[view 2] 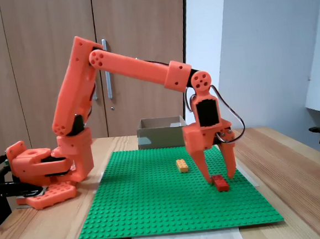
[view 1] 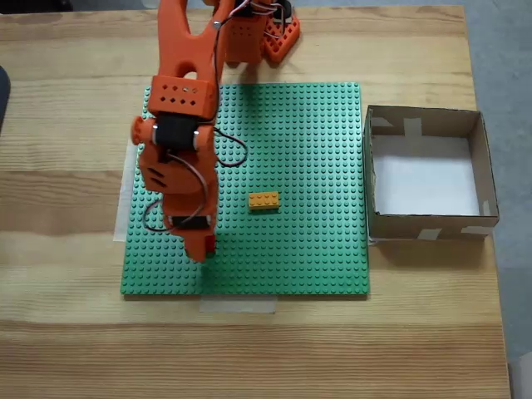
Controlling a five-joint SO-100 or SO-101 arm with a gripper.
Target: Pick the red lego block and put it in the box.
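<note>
The fingers (view 2: 218,176) stand spread and lowered over the red lego block (view 2: 220,183), which lies flat on the green baseplate (view 1: 316,150) near that plate's front-left corner as the overhead fixed view shows it. In the side-on fixed view one finger (view 2: 200,163) comes down just left of the block and the other (view 2: 229,161) just right of it, tips about level with the brick; whether either already touches it cannot be told. From above, the arm (view 1: 179,158) covers nearly all of the block, leaving only a red sliver (view 1: 210,244) showing.

The likeliest trouble is in the closing. If the fingers are off-centre, one tip may reach the brick first and push or turn it across the studs instead of pinching it. If the block is pressed onto the studs, a straight lift could let it slip from the fingers, or tug the baseplate up from the bench (view 1: 66,332).

The yellow-orange brick (view 1: 263,200) sits near the plate's middle, between the block and the box (view 1: 490,174) at the bench's right edge. A low carry could knock it, or catch the box's near wall; a weak grip could drop the block short.
</note>
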